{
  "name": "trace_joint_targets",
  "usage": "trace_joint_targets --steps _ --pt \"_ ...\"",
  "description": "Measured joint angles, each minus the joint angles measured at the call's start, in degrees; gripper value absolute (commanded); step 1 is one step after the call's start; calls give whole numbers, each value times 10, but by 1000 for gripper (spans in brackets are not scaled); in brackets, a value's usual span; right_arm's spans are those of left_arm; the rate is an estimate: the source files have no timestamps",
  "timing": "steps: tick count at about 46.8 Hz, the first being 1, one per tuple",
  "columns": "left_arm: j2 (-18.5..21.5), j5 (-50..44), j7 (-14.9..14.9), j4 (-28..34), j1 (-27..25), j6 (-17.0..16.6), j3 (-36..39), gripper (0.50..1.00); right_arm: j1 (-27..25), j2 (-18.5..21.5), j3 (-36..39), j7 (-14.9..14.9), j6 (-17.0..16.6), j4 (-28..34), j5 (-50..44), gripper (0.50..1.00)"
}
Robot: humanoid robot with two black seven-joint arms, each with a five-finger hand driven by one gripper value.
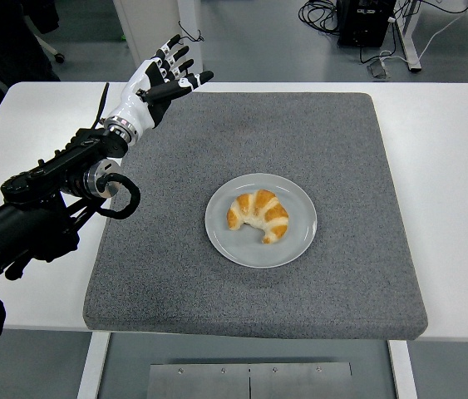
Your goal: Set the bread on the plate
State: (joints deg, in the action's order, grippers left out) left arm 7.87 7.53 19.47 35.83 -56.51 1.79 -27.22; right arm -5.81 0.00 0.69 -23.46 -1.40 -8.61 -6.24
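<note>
A golden croissant (258, 215) lies on a round grey plate (298, 243) in the middle of a grey mat (342, 141). My left hand (160, 78) is at the mat's far left corner, well away from the plate, raised above the table. Its fingers are spread and it holds nothing. My left arm (42, 208) comes in from the left edge over the white table. My right arm is out of view.
The white table (450, 166) extends to either side of the mat. Beyond the table's far edge are a floor with cables and a desk leg (400, 33).
</note>
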Motion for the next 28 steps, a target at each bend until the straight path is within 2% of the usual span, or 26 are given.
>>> trace_joint_targets --steps 8,15,19,28 --pt "-10 -45 14 -60 1 7 -22 961 1 0 -2 0 0 0 0 1000" --pt "-22 -62 15 -120 3 52 -63 961 0 0 -2 0 0 0 0 1000" --pt "-39 -62 17 -159 3 62 -77 960 0 0 -3 0 0 0 0 1000" --pt "-46 -62 23 -171 2 63 -79 960 0 0 -6 0 -1 -2 0 1000"
